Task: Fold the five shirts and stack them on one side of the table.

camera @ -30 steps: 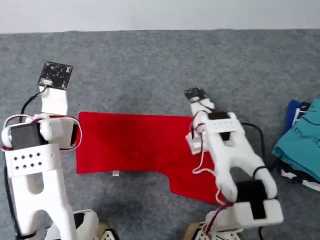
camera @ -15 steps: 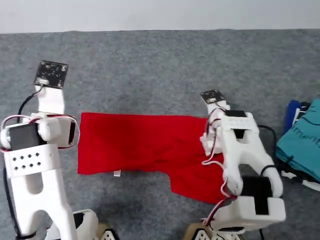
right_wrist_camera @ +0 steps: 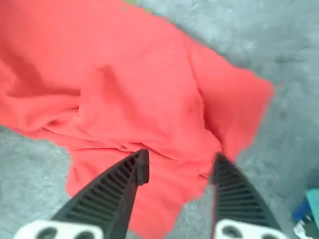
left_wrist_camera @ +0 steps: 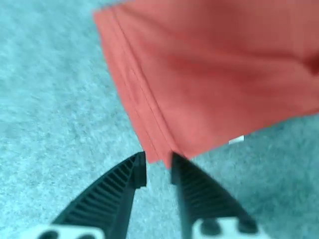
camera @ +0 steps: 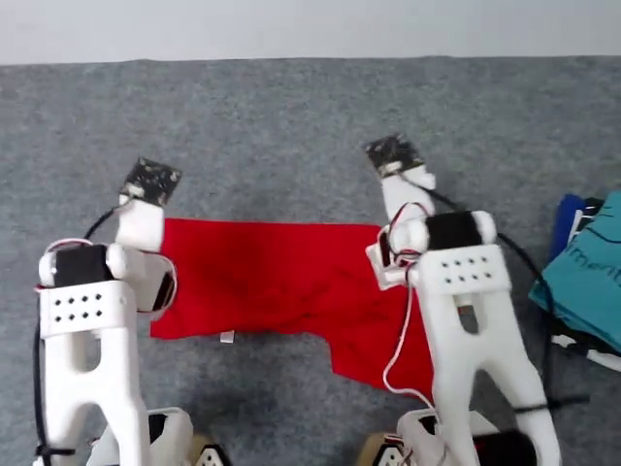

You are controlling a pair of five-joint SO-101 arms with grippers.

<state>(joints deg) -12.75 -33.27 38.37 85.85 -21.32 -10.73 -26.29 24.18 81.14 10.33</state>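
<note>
The left gripper (left_wrist_camera: 158, 167) stood only narrowly apart at a corner of the red cloth shirt (left_wrist_camera: 209, 74) — the right gripper (right_wrist_camera: 180, 167) gaped wide above it — spread on the grey counter (camera: 291, 126).

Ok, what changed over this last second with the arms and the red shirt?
The left end effector swung inward to the left edge of the red cloth shirt. The right end effector shifted outward, then back and farther forward. Nothing was grasped. The shirt and the pile of folded shirts stayed put.
</note>
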